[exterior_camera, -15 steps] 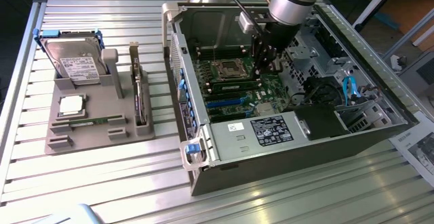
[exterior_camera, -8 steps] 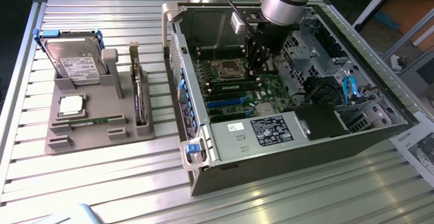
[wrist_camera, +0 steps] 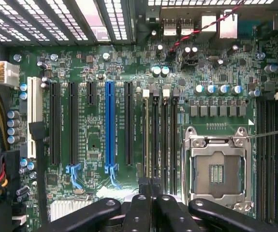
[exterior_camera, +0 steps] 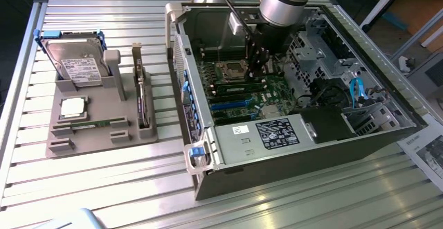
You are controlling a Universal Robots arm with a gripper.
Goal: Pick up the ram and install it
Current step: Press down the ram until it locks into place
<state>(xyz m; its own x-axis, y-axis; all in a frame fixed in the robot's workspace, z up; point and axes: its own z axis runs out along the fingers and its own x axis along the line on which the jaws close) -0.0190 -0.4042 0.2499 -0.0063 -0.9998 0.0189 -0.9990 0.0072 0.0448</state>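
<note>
You're working deep in the open computer case [exterior_camera: 312, 159], so hold the arm plumb over the motherboard [wrist_camera: 100, 63]. Push straight down along the slot, never sideways toward the empty CPU socket [wrist_camera: 216, 169]; I'd judge that a tilted press would seat one end only. The ram [exterior_camera: 239, 89] appears to stand on edge in a memory slot just beside that socket. Your end effector [wrist_camera: 152, 186] is pressed together, pinching nothing, with its tips at one end of the stick. I can't tell whether they touch it.
</note>
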